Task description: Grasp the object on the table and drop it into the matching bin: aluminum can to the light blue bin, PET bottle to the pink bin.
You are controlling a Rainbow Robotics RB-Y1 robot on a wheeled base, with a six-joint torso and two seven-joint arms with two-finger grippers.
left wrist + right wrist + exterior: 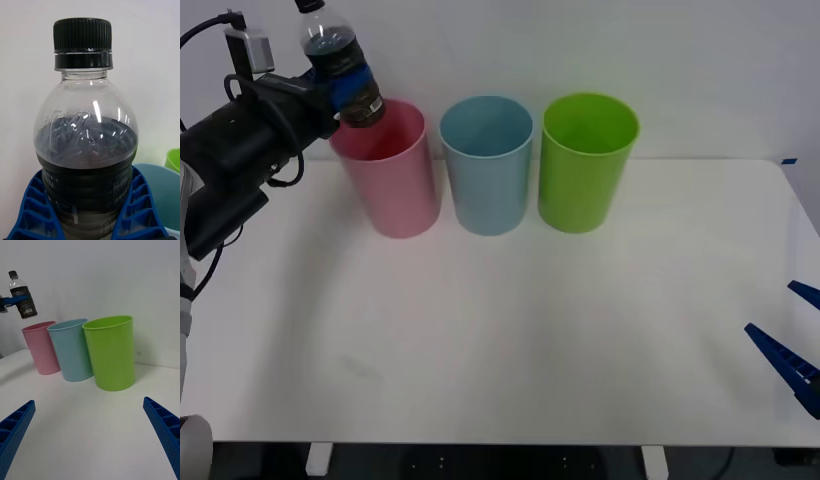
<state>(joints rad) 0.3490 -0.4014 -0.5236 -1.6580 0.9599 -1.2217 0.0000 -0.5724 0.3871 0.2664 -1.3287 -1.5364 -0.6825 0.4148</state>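
My left gripper [348,88] is shut on the PET bottle [340,62], a small clear bottle with a black cap and dark brown label. It holds the bottle up in the air, roughly upright, over the near-left rim of the pink bin [392,170]. The left wrist view has the bottle [85,142] close up between the blue fingers [37,210]. From the right wrist view the bottle [22,296] hangs above the pink bin [41,348]. The light blue bin [486,165] stands just right of the pink one. My right gripper [792,335] rests open at the table's right edge.
A green bin [585,160] stands right of the light blue bin, all three in a row at the back of the white table [510,350]. A wall rises close behind the bins.
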